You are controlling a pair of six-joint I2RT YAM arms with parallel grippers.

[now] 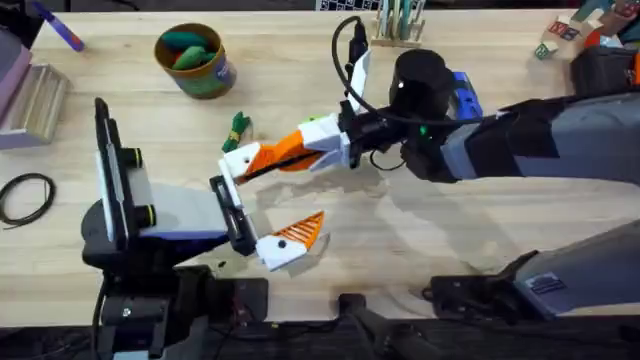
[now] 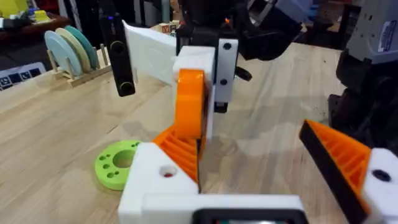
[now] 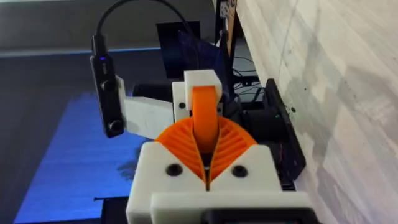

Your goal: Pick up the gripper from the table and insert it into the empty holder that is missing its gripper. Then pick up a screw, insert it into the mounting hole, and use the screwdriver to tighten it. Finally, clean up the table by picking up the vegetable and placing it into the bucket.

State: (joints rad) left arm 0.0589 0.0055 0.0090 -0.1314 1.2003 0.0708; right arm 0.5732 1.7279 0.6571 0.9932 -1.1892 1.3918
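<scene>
At the far left of the table the bucket (image 1: 195, 62) stands with toy produce in it. The vegetable (image 1: 237, 128) lies on the wood to its right, well apart from it and just beyond the meeting grippers. It looks small, light and firm, so a pinch across its middle should do. Nearer, the left gripper (image 1: 290, 195) points rightward with its fingers spread wide. Its near finger carries an orange pad, and its far finger is the holder (image 1: 235, 163), a white angular mount. In the left wrist view the holder (image 2: 152, 183) shows a mounting hole on its face, and the gripper (image 2: 181, 152), the small orange ribbed piece, lies right against it. Whether the piece is fully seated I cannot tell. It looks like rigid, featherlight printed plastic: stiff enough to be pushed home, but its smooth sides could slip or twist between pads. I would therefore grip across the flat sides near the free tip and leave the root clear to slide into the mount. That is how the right gripper (image 3: 205, 132), reaching in from the right, has it. Its orange pads are pressed together on the gripper (image 3: 205, 115), with the holder (image 3: 199, 82) straight ahead. The mount itself is thin plastic, so any push should run straight along it rather than lever it sideways.
</scene>
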